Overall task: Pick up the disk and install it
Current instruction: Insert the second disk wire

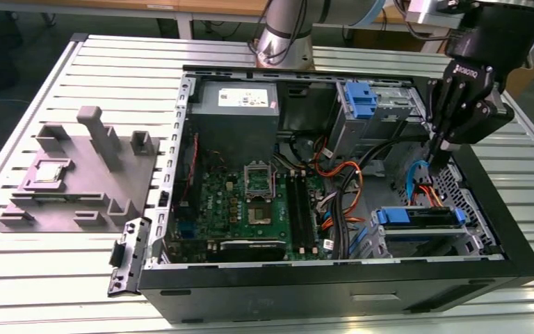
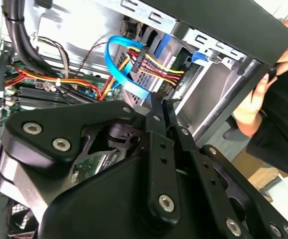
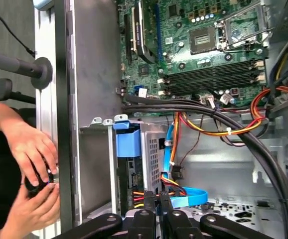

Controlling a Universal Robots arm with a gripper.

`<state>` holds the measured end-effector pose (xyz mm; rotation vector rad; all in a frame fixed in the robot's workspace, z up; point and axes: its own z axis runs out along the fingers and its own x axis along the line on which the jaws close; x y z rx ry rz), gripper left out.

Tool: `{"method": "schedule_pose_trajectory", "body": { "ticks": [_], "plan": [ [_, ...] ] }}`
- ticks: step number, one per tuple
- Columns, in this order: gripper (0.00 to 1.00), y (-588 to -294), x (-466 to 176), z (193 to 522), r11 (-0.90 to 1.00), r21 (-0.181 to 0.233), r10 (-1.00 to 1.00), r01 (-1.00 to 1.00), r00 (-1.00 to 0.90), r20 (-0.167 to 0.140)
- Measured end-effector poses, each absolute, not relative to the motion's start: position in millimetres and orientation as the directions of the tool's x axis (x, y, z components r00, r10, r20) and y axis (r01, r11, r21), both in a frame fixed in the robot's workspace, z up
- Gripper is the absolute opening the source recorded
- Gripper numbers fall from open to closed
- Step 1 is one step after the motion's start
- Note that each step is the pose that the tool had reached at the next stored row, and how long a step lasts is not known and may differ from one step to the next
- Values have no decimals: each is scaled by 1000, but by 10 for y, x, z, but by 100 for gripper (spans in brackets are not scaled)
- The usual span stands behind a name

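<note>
Nearest my wrist cameras is the black pincer (image 2: 159,107), its two fingers pressed together with nothing between them, as both wrist views show. In the exterior view I see the pincer (image 1: 439,154) hanging inside the open computer case (image 1: 489,268), on the exterior view's right, above the lower drive cage.

The disk (image 1: 418,217) sits in that lower cage with its blue rail facing up; in the first wrist view I see the blue rail end (image 3: 127,141) flush with the cage's top edge, and the disk (image 3: 134,174) below it inside the slot. By my judgement, the disk is picked and seated, or very nearly so; I cannot tell whether it is latched fully home.

Red, yellow and black power leads (image 2: 154,67) and a light blue data cable (image 2: 118,64) run to the cage just beyond the fingertips. Whether they are plugged into the disk I cannot tell.

A person's hands (image 3: 32,172) grip a small dark object outside the case wall, close to the cage. A grey parts fixture (image 1: 77,174) stands on the slatted desk (image 1: 35,278) at the exterior view's left, carrying a small square chip and no drive.
</note>
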<state>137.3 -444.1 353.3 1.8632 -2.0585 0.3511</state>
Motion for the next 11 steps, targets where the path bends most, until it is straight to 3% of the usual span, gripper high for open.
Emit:
{"method": "schedule_pose_trajectory", "body": {
  "ticks": [5, 6, 8, 10, 11],
  "plan": [
    [19, -4441, 1373, 3498, 109, 44, -907, -993, -81, 413],
    [25, -4441, 1373, 3490, 109, 44, -907, -993, -81, 413],
    [25, -4441, 1373, 3487, 109, 43, -906, -993, -81, 415],
    [24, -4444, 1373, 3485, 109, 43, -906, -993, -82, 415],
    [17, -4446, 1372, 3485, 109, 43, -906, -993, -82, 414]
  ]
}}
